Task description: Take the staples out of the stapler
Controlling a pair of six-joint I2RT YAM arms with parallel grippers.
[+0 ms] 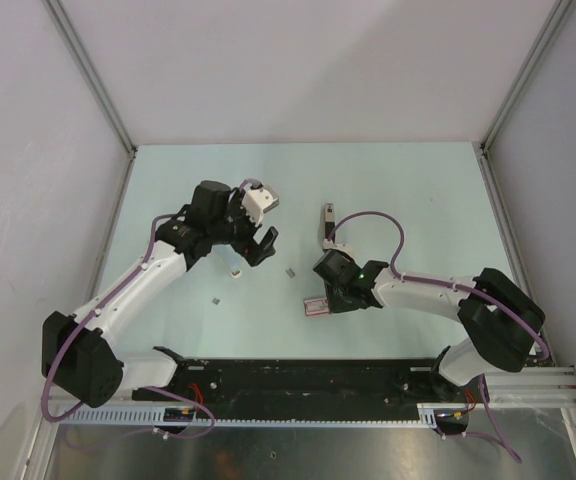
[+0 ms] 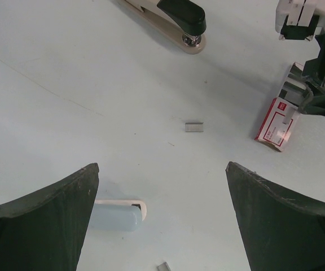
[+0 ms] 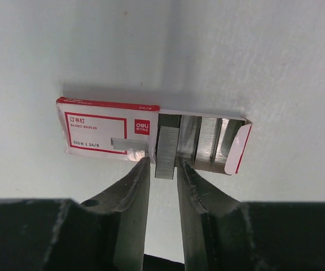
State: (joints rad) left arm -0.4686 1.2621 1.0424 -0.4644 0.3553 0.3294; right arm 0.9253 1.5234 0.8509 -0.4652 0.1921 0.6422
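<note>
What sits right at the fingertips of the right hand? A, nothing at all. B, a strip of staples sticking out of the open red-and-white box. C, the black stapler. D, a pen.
B: in the right wrist view a strip of staples juts from the open end of the red-and-white box, right between the fingertips of the right hand.

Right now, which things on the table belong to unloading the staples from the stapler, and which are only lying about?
Belong to the job:
- slim black-and-cream stapler
- small silver-grey staple strips, lying loose

Lying about:
- flat red-and-white cardboard staple box, flap open, with the right gripper at it
- small white-edged piece
</note>
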